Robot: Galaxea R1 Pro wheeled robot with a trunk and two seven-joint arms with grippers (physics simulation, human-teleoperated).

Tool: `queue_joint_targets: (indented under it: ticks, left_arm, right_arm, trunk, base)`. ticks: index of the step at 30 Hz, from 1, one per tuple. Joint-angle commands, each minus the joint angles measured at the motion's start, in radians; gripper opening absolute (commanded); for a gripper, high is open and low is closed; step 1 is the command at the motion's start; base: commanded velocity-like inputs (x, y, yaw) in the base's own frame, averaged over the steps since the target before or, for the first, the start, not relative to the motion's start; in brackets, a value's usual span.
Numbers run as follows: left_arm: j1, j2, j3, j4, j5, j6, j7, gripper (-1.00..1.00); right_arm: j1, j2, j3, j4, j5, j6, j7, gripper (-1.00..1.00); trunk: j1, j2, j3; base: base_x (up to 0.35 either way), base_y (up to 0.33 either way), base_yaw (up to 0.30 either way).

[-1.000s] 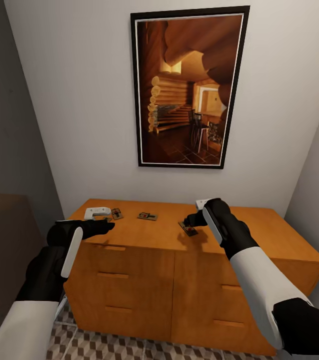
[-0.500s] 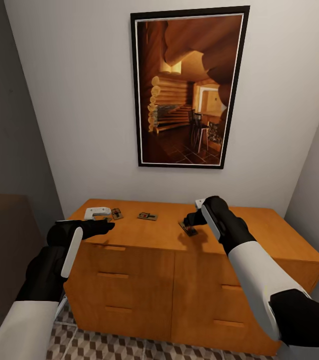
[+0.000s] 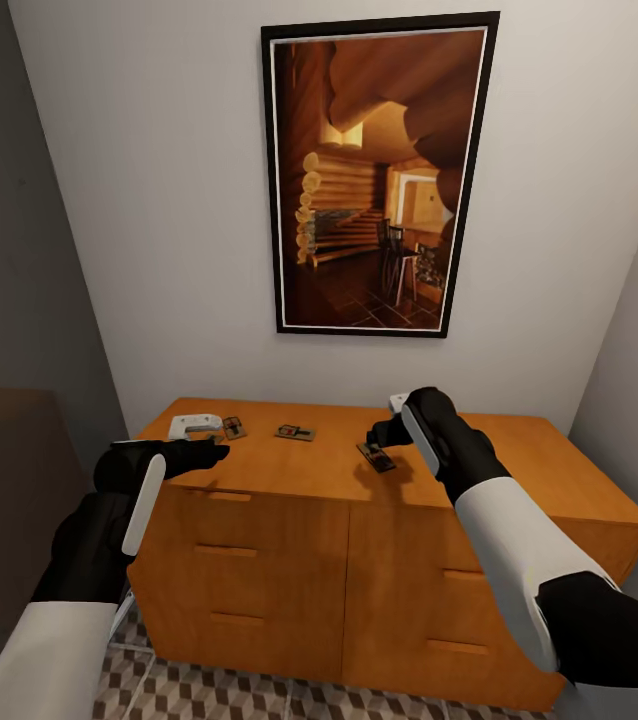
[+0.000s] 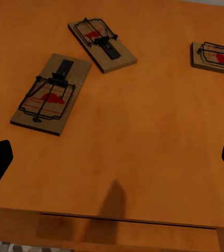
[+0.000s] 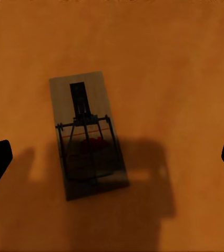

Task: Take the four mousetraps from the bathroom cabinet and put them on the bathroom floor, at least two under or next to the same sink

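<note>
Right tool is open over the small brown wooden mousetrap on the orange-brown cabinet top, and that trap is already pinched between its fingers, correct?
Not pinched. The right tool is open above the small brown wooden mousetrap, which lies flat on the orange-brown cabinet top. The right wrist view shows both fingertips well clear of the trap's sides.

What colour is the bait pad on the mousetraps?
Red, on the mousetraps; clearest in the left wrist view.

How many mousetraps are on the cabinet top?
4: two side by side and one further along before the left gripper; one under the right gripper.
</note>
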Motion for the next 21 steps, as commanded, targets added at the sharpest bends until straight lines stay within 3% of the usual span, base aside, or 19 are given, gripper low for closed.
queue_joint_targets:
  ticks: [1, 10, 21]
  left_arm:
    - [-0.001, 0.000, 0.001, 0.000, 0.004, 0.005, -0.001, 1.00]
    - [-0.001, 0.000, 0.000, 0.003, 0.004, 0.004, -0.001, 1.00]
    - [-0.001, 0.000, 0.001, 0.008, 0.004, 0.004, 0.000, 1.00]
  right_arm:
    - [-0.001, 0.001, 0.002, 0.000, -0.005, 0.004, -0.003, 1.00]
    - [-0.010, 0.019, 0.002, 0.012, -0.003, 0.004, -0.005, 1.00]
    - [-0.052, 0.028, 0.002, 0.099, -0.005, 0.004, -0.001, 1.00]
  trunk:
    - [0.000, -0.001, -0.001]
    - [0.000, -0.001, -0.001]
    - [0.000, -0.001, -0.001]
  base:
    - [0.000, 0.000, 0.000]
    - [0.000, 0.000, 0.000]
    - [0.038, 0.000, 0.000]
